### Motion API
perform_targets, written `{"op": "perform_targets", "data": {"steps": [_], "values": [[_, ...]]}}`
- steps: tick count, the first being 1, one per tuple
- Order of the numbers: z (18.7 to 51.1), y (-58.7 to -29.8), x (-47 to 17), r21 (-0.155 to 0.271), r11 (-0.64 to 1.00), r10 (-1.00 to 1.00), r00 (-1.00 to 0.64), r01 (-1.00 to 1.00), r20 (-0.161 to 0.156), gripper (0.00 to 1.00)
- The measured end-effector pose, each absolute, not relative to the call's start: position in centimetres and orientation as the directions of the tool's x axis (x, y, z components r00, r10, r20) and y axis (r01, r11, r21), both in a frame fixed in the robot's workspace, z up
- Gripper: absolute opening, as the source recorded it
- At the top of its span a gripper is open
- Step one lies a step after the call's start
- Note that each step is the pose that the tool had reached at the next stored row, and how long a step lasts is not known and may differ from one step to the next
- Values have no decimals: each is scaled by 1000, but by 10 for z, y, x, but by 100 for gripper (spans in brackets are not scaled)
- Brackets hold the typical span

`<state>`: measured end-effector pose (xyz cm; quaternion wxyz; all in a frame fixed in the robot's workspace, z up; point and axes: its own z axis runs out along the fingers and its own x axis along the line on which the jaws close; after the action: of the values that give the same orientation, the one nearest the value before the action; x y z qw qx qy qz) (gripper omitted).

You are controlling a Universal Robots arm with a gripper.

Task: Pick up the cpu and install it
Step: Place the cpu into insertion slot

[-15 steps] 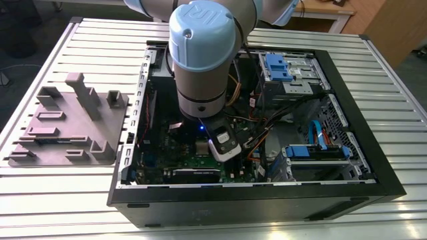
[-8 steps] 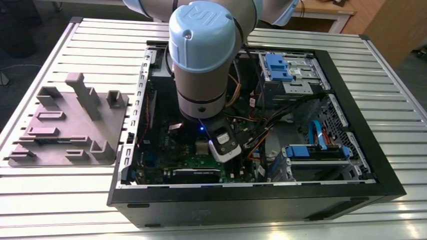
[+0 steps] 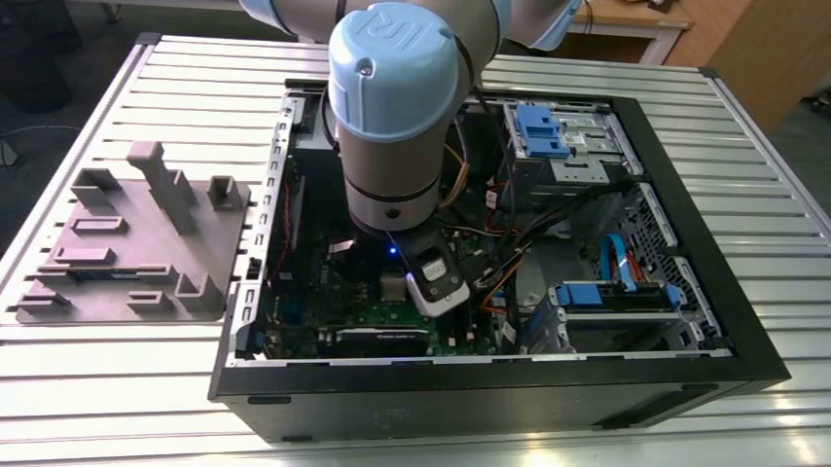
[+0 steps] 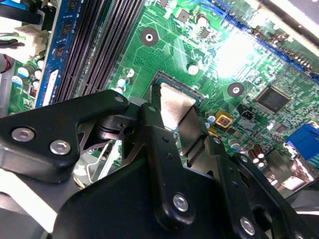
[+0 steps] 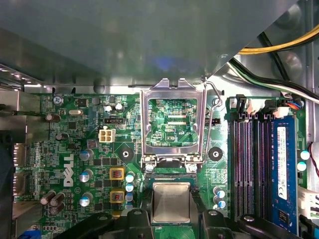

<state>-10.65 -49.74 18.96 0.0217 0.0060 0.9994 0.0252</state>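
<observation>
The cpu [image 5: 171,203], a small square chip with a silvery top, lies level in the dark socket [image 5: 169,177] on the green motherboard [image 5: 84,149]. My gripper [image 5: 171,196] is shut on it, with one black finger [image 5: 145,209] against each of two opposite edges. In the second wrist view the cpu [image 4: 173,102] shows between the fingers [image 4: 158,132] at the socket's corner. The socket's metal frame [image 5: 172,124] and its lever stand swung open beside the chip. In the exterior view the arm [image 3: 396,126] reaches down into the open computer case [image 3: 727,321].
Memory slots [image 5: 246,164] and a blue memory stick [image 5: 281,169] run beside the socket. Cables [image 5: 279,47] and the case's metal wall [image 5: 124,45] hang close over the board. A grey fixture block [image 3: 130,243] sits on the slatted table at the exterior view's left.
</observation>
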Motion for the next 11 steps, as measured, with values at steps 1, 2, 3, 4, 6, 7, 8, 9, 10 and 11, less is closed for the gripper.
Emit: {"op": "perform_targets", "data": {"steps": [1,2,3,4,6,7,8,9,10,11], "values": [[190,-497,-107,51,999,13,-999,11,-43,40],[189,-497,-106,51,999,13,-999,11,-43,41],[189,-497,-106,51,999,13,-999,11,-43,41],[189,-497,-107,51,999,13,-999,11,-43,46],[189,-497,-107,51,999,13,-999,11,-43,46],[189,-497,-107,51,999,13,-999,11,-43,46],[189,-497,-106,51,999,13,-999,11,-43,46],[190,-497,-106,51,999,13,-999,11,-43,46],[191,-497,-106,51,999,13,-999,11,-43,46],[193,-497,-106,51,999,13,-999,11,-43,46]]}}
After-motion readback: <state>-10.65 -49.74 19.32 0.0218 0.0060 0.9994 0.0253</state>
